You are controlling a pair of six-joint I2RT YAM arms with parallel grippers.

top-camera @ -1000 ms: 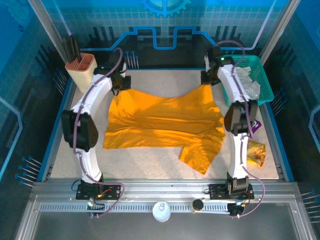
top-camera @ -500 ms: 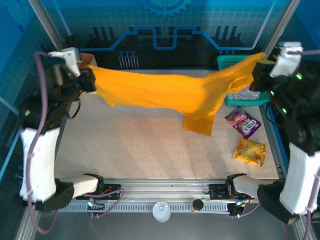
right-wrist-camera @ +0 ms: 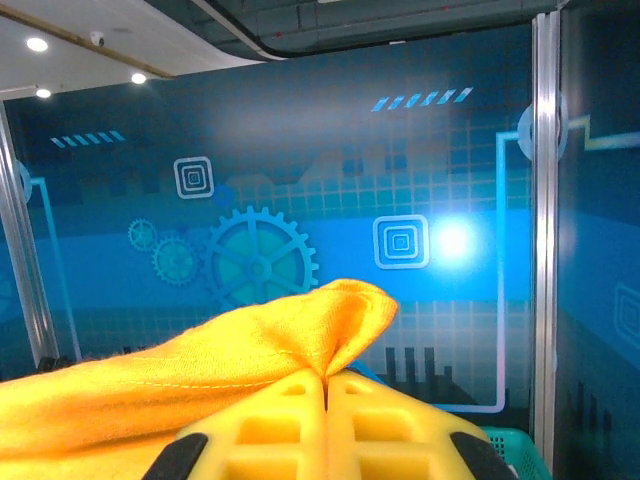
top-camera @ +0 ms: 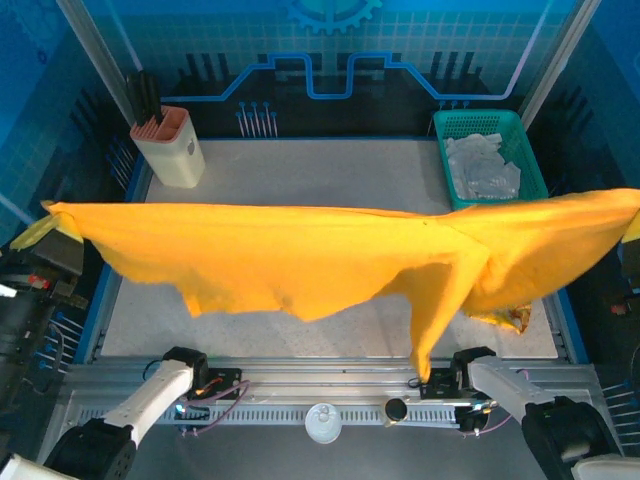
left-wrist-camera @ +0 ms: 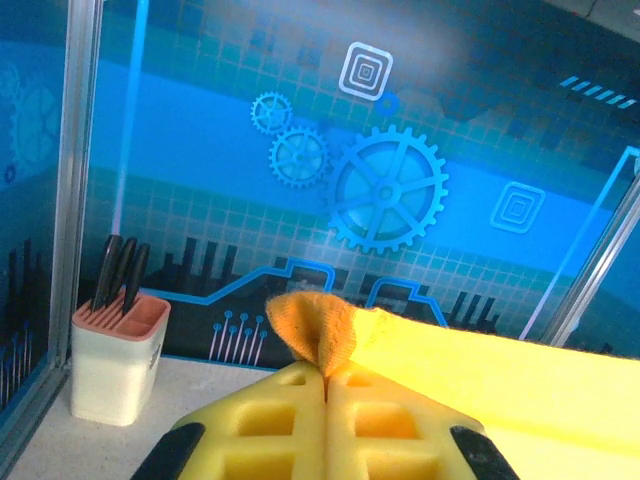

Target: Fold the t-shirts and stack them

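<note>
**A:** Status of the mustard-orange t-shirt (top-camera: pixel 300 255)?

**B:** It's stretched wide in the air above the bench (top-camera: pixel 320 170). The band of cloth runs from well left of the green basket (top-camera: pixel 478 114) to past the basket's right side, on its near side. One flap hangs low, nearer than the basket and a little to its left.

**A:** End effectors?

**B:** The left end effector (left-wrist-camera: pixel 327 372) is clamped on one bunched corner of that shirt, yellow fingers (left-wrist-camera: pixel 270 415) pressed together. The right end effector (right-wrist-camera: pixel 327 375) pinches the opposite corner the same way.

**A:** And the other things?

**B:** Clear plastic wrapping lies crumpled inside the basket. A knife block (top-camera: pixel 170 150) stands well left of the basket. A yellow snack packet (top-camera: pixel 517 318) peeks from under the cloth, nearer than the basket.
</note>
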